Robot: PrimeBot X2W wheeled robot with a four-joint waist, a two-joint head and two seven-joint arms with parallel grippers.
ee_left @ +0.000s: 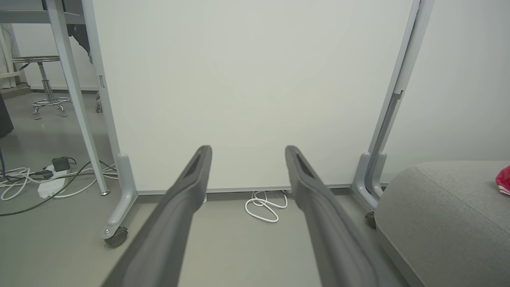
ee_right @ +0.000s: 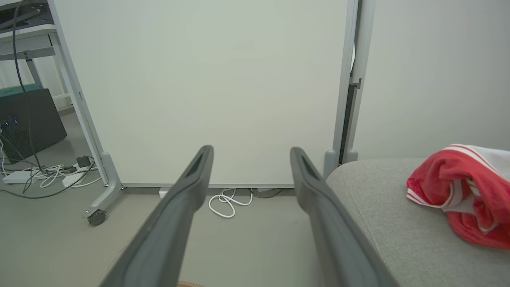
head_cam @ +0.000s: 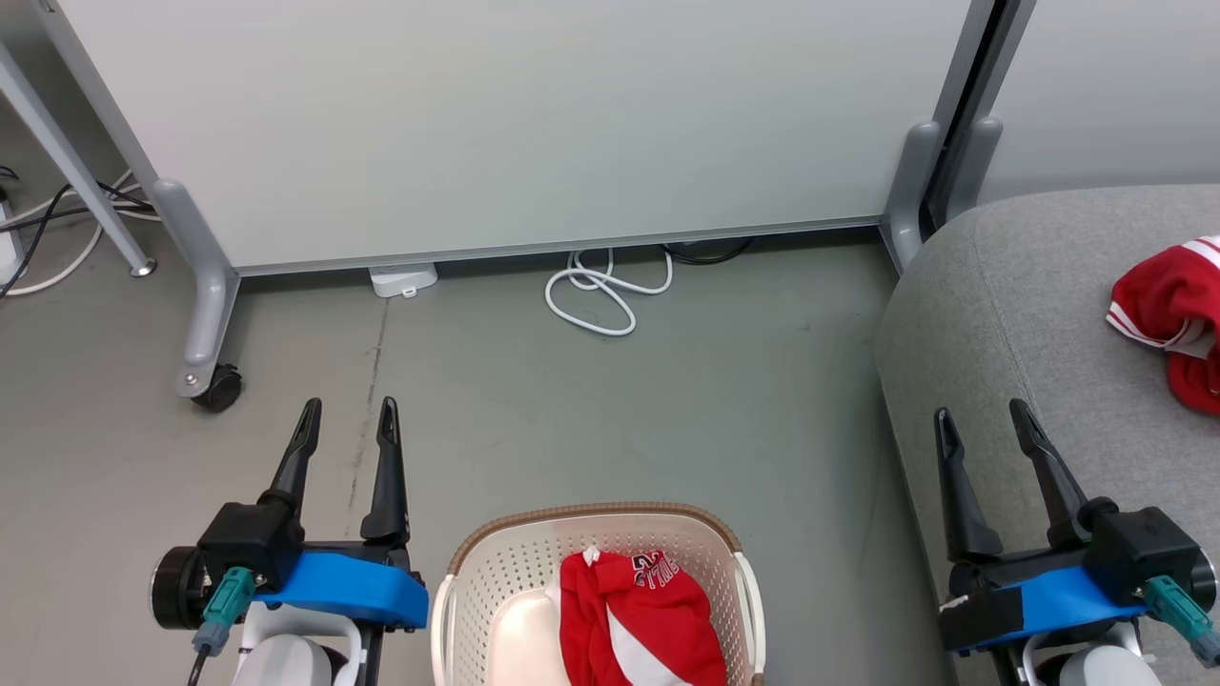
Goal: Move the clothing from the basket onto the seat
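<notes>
While the large light-grey fabric-upholstered sofa with rounded edges [head_cam: 1029,314] at the robot's right already carries one crumpled red fabric sports garment with white stripes [head_cam: 1168,310], the cream-white perforated plastic laundry basket with a brown woven-look rim [head_cam: 496,562] holds the other. The basket stands on the grey floor [head_cam: 610,400] directly before the robot. That second soft red garment, trimmed in white and bearing white lettering [head_cam: 639,619], lies bunched against the basket's right side, with the pale bottom bare beside it.

By this showing the job looks about half done: one piece is delivered and one is left to lift out and carry across to the seat.

Neither arm has anything in hand. The left gripper [head_cam: 348,408] hangs over the floor just left of the basket, its two long dark fingers spread wide and pointing ahead at a white wheeled partition panel [head_cam: 534,124]. The right gripper [head_cam: 981,412] sits level with it above the sofa's near edge, well apart from the garment resting there. Its fingers are likewise parted and empty. A white cable [head_cam: 600,295] lies coiled at the foot of the panel, between the two.
</notes>
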